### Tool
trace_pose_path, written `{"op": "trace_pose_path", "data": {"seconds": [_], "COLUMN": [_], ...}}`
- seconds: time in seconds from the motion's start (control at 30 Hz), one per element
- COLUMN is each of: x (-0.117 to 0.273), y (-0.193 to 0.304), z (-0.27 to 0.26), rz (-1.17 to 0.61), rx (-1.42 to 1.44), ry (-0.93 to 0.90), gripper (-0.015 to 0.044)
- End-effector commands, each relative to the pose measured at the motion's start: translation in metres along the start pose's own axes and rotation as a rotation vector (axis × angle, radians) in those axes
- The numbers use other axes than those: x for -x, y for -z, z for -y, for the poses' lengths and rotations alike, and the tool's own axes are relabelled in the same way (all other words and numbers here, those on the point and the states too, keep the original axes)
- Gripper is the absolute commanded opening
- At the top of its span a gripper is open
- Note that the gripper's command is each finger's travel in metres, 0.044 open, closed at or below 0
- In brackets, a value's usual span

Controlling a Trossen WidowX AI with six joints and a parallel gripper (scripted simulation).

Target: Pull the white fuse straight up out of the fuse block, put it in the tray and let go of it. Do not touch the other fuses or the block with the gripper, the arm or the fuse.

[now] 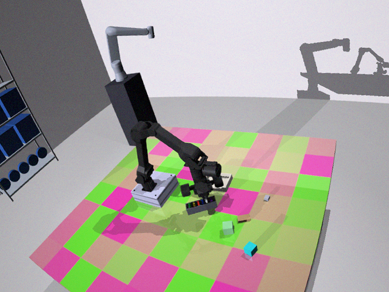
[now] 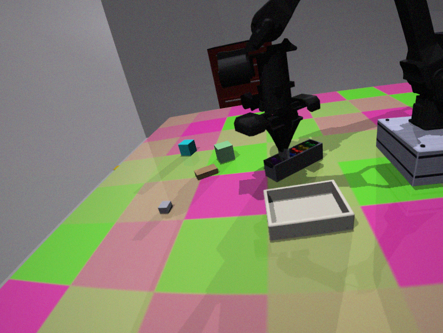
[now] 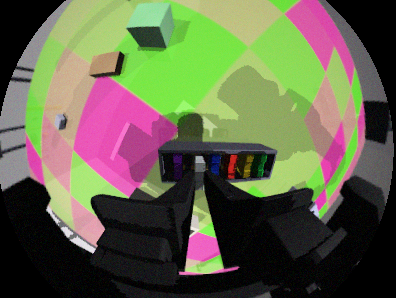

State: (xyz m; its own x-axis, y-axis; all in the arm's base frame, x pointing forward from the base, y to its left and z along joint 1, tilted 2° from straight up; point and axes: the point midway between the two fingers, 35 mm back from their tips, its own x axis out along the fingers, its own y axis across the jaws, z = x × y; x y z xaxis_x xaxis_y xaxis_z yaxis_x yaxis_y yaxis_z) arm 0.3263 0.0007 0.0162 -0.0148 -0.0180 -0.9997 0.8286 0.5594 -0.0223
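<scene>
The dark fuse block (image 1: 201,208) (image 2: 298,165) (image 3: 217,147) stands on the mat. My gripper (image 1: 205,198) (image 2: 283,148) (image 3: 199,174) points down over it, shut on the white fuse (image 1: 205,201) (image 2: 284,155) (image 3: 199,164). The white fuse stands higher than the other fuses; whether its lower end is clear of the slot I cannot tell. Beside it sit the purple fuse (image 3: 178,166) and the blue fuse (image 3: 215,164), then the red fuse (image 3: 232,166), the yellow fuse (image 3: 248,166) and the green fuse (image 3: 261,166). The pale open tray (image 1: 227,184) (image 2: 311,229) is empty and near the block.
A pale green cube (image 1: 227,227) (image 2: 224,152) (image 3: 150,25), a cyan cube (image 1: 250,248) (image 2: 187,147), a tan block (image 1: 243,218) (image 2: 206,171) (image 3: 106,64) and a small grey cube (image 1: 266,198) (image 2: 165,207) (image 3: 60,121) lie away from the tray.
</scene>
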Motion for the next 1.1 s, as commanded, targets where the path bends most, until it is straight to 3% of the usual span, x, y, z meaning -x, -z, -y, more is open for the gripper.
{"op": "trace_pose_path", "data": {"seconds": [0.0, 1.07], "x": [0.004, 0.020], "y": [-0.001, 0.000], "z": [-0.002, -0.001], "rz": [0.001, -0.001], "rx": [-0.002, -0.003], "ry": [-0.007, -0.008], "gripper": [0.0000, 0.0000]}}
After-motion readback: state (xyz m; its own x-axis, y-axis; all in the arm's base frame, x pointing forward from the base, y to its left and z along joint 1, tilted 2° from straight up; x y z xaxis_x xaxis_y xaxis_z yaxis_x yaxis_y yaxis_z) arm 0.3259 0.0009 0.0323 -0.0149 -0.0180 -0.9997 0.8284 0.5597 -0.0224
